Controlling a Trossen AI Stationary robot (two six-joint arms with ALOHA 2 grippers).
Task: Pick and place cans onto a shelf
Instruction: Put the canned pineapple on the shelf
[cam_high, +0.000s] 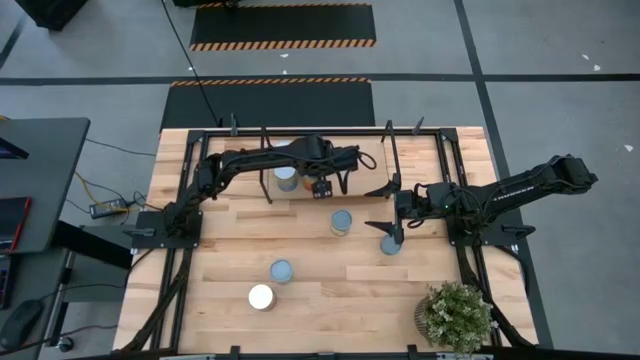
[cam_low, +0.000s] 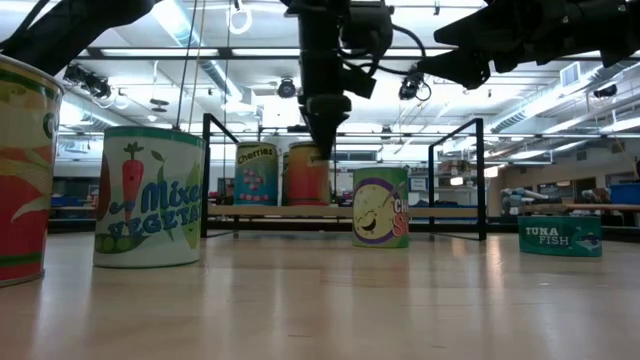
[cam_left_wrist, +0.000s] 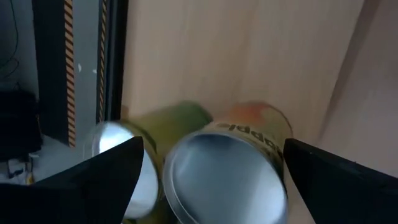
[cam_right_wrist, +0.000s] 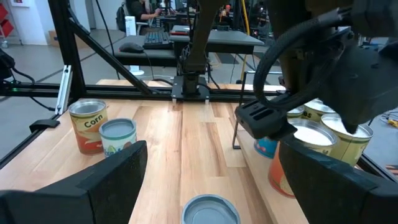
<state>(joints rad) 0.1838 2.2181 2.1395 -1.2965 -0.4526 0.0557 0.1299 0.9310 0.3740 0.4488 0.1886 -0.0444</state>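
Observation:
The shelf (cam_low: 270, 211), a light board in a black rod frame (cam_high: 389, 160), stands at the table's far side. A teal Cherries can (cam_low: 257, 173) and an orange can (cam_low: 305, 175) stand upright on it. My left gripper (cam_high: 320, 188) is open just above the orange can (cam_left_wrist: 224, 180), one finger on either side of its silver top. A green can (cam_left_wrist: 124, 162) stands beside it. My right gripper (cam_high: 383, 210) is open and empty over the table's right middle, pointing toward a blue-topped can (cam_right_wrist: 210, 210).
Several cans stand on the table: the blue-topped one (cam_high: 341, 222), a flat tuna can (cam_high: 390, 244) beside my right gripper, a mixed-vegetables can (cam_high: 281, 270) and a white-topped can (cam_high: 261, 297) nearer the front. A potted plant (cam_high: 458, 315) stands at the near right corner.

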